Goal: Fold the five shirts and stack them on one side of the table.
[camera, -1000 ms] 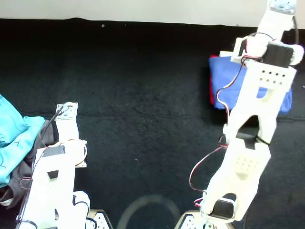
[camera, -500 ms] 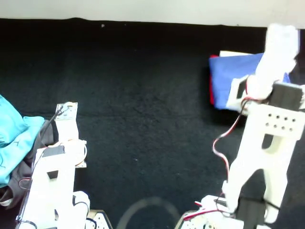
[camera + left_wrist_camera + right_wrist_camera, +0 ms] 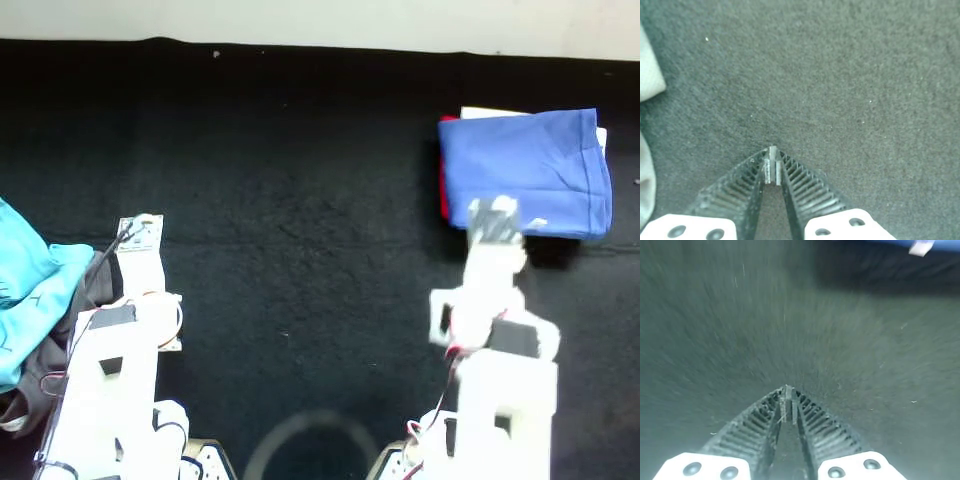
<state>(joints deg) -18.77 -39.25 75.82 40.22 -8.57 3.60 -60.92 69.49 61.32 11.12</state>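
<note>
Between folds: folded blue fabric shirt (image 3: 525, 170) stacked at two o'clock, left gripper (image 3: 771, 159) and right gripper (image 3: 786, 397) pressed together, empty; next, probably fetching crumpled turquoise shirt (image 3: 25, 285) at nine o'clock.

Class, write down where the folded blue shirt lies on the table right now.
In the high view the blue shirt lies far right on the table, atop a red-edged stack, just beyond the right hand.

Readable text: none.
Tag (image 3: 922, 247) on blue shirt (image 3: 525, 170): too small to read.
Dark marks (image 3: 4, 340) on teal shirt (image 3: 30, 275): not legible.
</note>
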